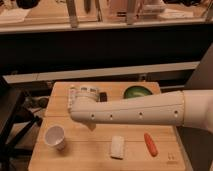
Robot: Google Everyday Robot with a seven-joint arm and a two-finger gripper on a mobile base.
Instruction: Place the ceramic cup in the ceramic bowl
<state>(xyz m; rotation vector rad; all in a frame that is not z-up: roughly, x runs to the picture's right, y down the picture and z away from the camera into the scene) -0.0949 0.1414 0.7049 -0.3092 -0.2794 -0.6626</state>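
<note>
Across the middle of the frame, a long white arm, entering from the right edge and reaching left above a wooden desk; at its far end, over the upper left part of the desk, the gripper, spread wide and closed on nothing. Just right of the gripper, a small dark part, too blurred to name. At lower left of the frame, the ceramic cup: white, without a handle, wider at the rim, upright on the desk with its mouth up; below and to the left of the gripper, apart from it, untouched. At the upper right of the desk, near its far edge, the ceramic bowl: green with a darker rim, its near edge hidden behind the arm. Cup and bowl well apart, on opposite sides of the arm as pictured; cup not yet in the bowl. Lower middle of the frame, a flat white block lying on the desk, and near it on the right, not touching, an orange stick, lying slightly tilted. Behind the desk, a dark wall crossed by a pale ledge
</note>
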